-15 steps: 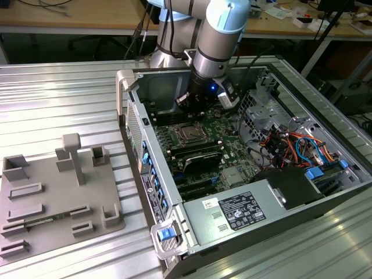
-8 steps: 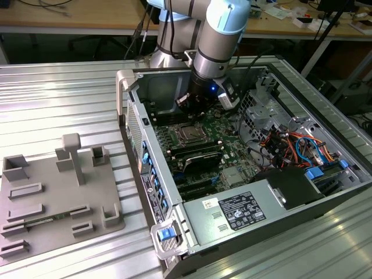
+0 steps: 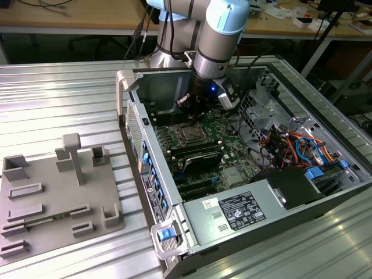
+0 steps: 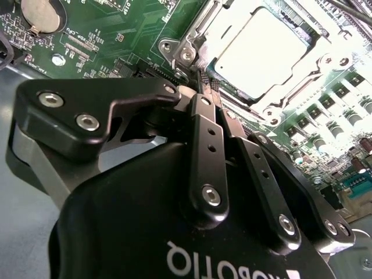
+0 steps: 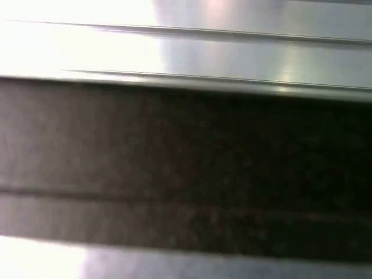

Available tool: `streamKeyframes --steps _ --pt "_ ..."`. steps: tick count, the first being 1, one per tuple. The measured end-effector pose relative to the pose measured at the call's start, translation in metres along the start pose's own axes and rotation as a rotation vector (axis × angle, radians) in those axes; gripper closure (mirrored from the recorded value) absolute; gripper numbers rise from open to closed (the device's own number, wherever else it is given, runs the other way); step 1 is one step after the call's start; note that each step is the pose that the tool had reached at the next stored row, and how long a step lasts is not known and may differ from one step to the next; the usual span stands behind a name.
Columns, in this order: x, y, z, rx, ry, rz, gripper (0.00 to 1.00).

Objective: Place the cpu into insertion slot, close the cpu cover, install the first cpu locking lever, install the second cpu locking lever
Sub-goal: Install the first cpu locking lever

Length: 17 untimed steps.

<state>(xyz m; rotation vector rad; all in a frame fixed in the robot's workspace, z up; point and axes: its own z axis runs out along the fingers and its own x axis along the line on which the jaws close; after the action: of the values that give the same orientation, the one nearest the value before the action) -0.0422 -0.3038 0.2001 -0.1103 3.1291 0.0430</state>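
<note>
Sitting flat in the insertion slot (image 4: 302,35), the cpu (image 4: 261,49) shows us a pale, matte silver-grey square top in the second wrist view. We find the cpu cover (image 4: 195,40) closed down over it, a shiny stamped-metal frame whose square window borders the chip on all sides. The socket sits on green circuit board (image 4: 93,35) studded with small components and a round coin cell (image 4: 40,13).

Just beside a corner of the cover we see the gripper (image 4: 207,81), its black anodised fingers (image 4: 204,145) pressed together with the ribbed tips meeting at a point; whether anything thin lies between them we cannot tell.

In the exterior view, the gripper (image 3: 189,110) hangs just beyond the far edge of the socket (image 3: 189,135) inside an open computer case (image 3: 174,232) of dull grey sheet metal. To the exterior view's left, a grey moulded fixture tray (image 3: 58,197) with upright blocks rests on the ribbed aluminium table (image 3: 46,99), well apart from the case.
</note>
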Motion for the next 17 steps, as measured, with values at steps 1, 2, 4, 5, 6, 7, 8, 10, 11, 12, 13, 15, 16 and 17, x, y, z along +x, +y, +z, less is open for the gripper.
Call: streamKeyframes --steps 1,2,4,5,6,7,8,10,11,12,13,15,16,17 --pt "-0.0001 -0.0001 0.0004 0.0005 0.0001 0.000 0.89" --pt "-0.0001 -0.0001 0.0004 0.0008 0.0002 0.000 0.89" --pt "-0.0003 0.0004 0.0005 0.0010 0.0003 0.000 0.89" --pt "-0.0004 0.0008 0.0005 0.0007 0.0002 0.000 0.89" --pt "-0.0003 0.0010 0.0004 0.0004 0.0002 0.000 0.89" --pt "-0.0003 0.0015 0.0003 0.0000 0.0003 0.000 0.89" --pt "-0.0004 0.0018 0.0002 -0.0003 0.0005 0.000 0.89" --pt "-0.0005 0.0024 0.0002 -0.0011 0.0007 0.000 0.89" --pt "-0.0006 0.0029 0.0004 -0.0018 0.0004 0.000 0.89" --pt "-0.0007 0.0031 0.0004 -0.0023 0.0002 0.000 0.89" --pt "-0.0007 0.0031 0.0004 -0.0028 0.0001 0.000 0.89" --pt "-0.0009 0.0035 0.0000 -0.0034 -0.0003 0.000 0.89" --pt "-0.0008 0.0034 -0.0007 -0.0038 -0.0005 0.000 0.89" --pt "-0.0009 0.0035 -0.0014 -0.0040 -0.0007 0.000 0.89"
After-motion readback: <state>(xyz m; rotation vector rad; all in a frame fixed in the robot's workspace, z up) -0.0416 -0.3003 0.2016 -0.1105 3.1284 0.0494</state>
